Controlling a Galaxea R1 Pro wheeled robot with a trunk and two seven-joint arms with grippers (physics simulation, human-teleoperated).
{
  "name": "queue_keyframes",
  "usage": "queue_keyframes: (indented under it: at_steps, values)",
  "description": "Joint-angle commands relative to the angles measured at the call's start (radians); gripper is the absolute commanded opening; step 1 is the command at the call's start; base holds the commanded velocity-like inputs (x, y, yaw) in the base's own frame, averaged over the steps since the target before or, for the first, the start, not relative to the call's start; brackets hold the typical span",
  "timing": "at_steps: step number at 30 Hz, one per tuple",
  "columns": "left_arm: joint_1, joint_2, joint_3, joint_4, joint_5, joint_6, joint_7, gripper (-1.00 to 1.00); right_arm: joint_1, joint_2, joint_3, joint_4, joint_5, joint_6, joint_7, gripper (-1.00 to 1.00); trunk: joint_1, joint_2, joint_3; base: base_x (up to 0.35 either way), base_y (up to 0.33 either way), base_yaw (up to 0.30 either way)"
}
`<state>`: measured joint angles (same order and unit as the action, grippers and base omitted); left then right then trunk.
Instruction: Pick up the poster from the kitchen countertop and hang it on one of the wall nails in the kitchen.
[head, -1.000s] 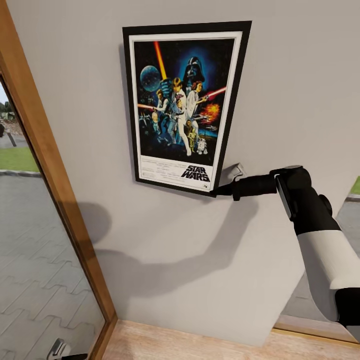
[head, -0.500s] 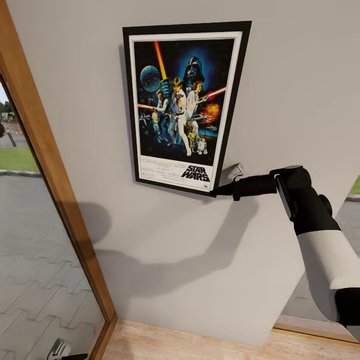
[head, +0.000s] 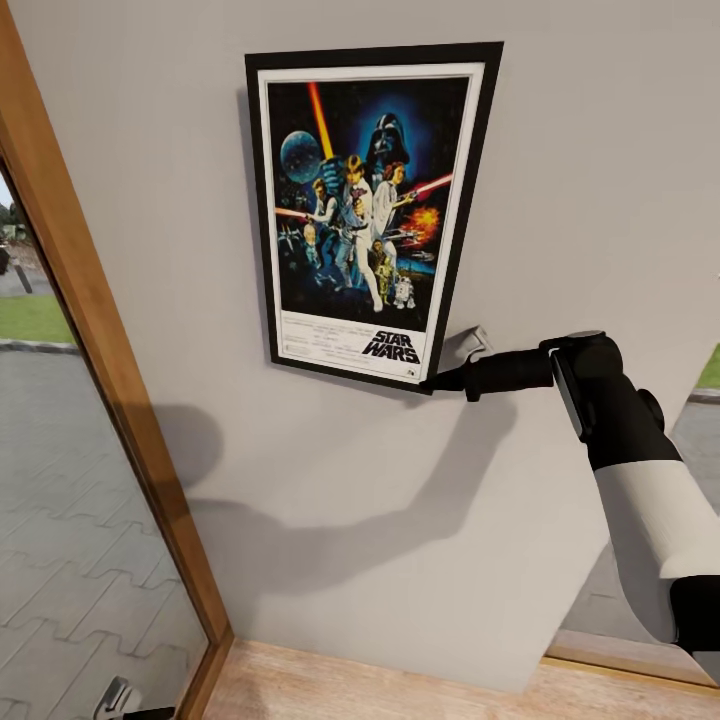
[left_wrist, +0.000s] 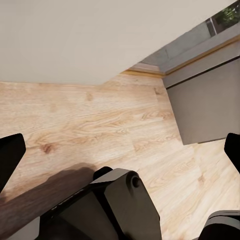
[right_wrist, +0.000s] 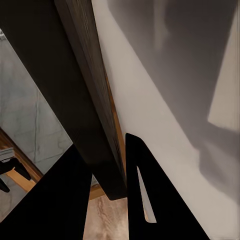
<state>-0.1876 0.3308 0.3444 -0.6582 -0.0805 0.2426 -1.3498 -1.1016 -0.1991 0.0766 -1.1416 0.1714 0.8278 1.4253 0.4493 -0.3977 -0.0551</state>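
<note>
With the poster (head: 368, 210) already up flat against the wall (head: 560, 180), this looks like the hanging step. The right gripper (head: 437, 381) pinches its lower right corner. Next: let go gently, though I can't see the nail. Left gripper (left_wrist: 120, 150) hangs wide, empty.

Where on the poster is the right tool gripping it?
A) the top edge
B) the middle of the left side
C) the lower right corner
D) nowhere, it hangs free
C: in the head view the right tool is closed on the lower right corner of the poster, which lies against the wall.
</note>
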Motion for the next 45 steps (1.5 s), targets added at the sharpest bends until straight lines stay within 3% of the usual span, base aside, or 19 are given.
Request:
queue_keyframes:
  at_steps: [1, 45]
  values:
    - [-0.001, -0.001, 0.005, -0.001, -0.008, 0.011, -0.007, 1.0, -0.001, 0.0, 0.0, -0.001, 0.008, 0.011, 0.007, -1.0, 0.001, -0.002, -0.002, 0.0, -0.011, 0.0]
    - [-0.001, -0.002, 0.008, 0.02, -0.018, 0.011, -0.003, 1.0, 0.002, 0.004, 0.0, 0.005, 0.005, 0.02, 0.007, -1.0, 0.001, -0.002, -0.002, 0.0, -0.001, 0.0]
